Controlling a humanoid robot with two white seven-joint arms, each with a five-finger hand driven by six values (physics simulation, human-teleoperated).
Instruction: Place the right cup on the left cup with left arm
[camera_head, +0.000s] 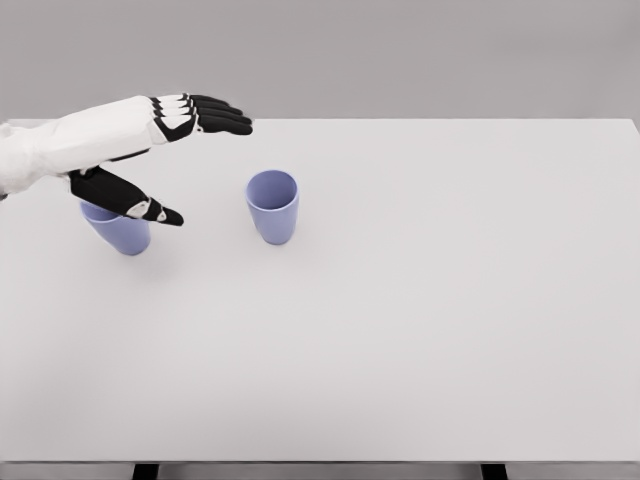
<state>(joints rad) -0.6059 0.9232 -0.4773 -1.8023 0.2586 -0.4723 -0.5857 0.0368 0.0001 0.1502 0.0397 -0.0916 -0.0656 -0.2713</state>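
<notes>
The near part of the white table (400, 350) lies bare. Farther in stand two upright lilac cups, well apart. The right cup (272, 206) stands free, its mouth open upward. The left cup (120, 232) is partly covered by the left hand (150, 165), which hangs above it with the thumb (140, 203) stretched across its rim and the fingers (215, 113) straight and spread, holding nothing. The hand lies left of the right cup, not touching it.
</notes>
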